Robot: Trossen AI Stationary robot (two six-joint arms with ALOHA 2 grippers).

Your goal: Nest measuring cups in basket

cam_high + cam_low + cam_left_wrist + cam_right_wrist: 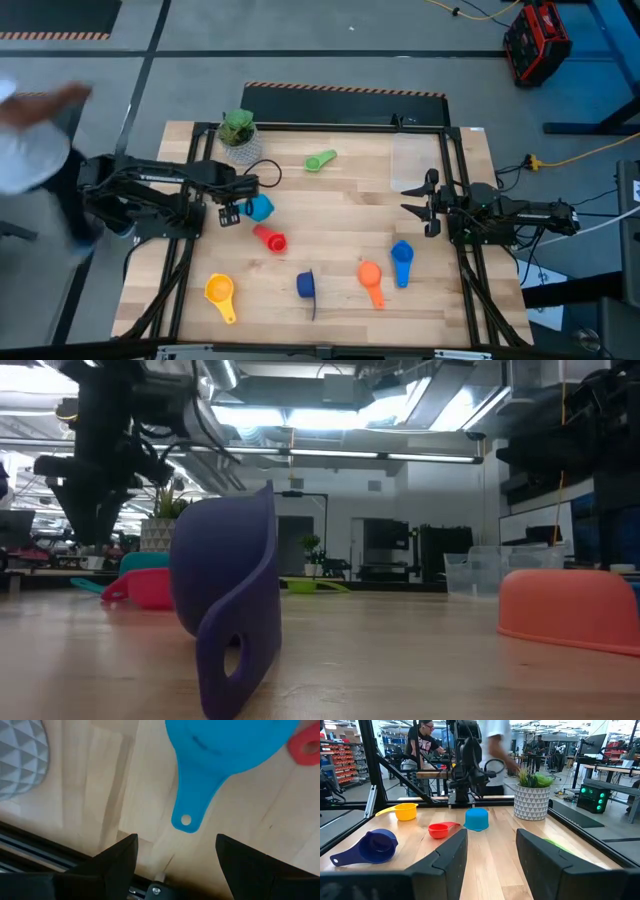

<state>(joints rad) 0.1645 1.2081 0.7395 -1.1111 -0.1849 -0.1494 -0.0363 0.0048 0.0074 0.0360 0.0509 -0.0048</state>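
Left hand [232,212] hangs spread wide at nine o'clock on the worktop [340,195], holding nothing, the light blue cup [260,207] just beside its fingers and the red cup [270,238] just past that. Over at three o'clock the right hand [418,203] waits, wide too and empty, with the clear basket [413,163] near it toward one o'clock. The rest lie scattered: green cup [320,160] at twelve, yellow cup [220,293] at seven, dark blue cup [306,286] at six, orange cup [370,276] and blue cup [402,257] around five.
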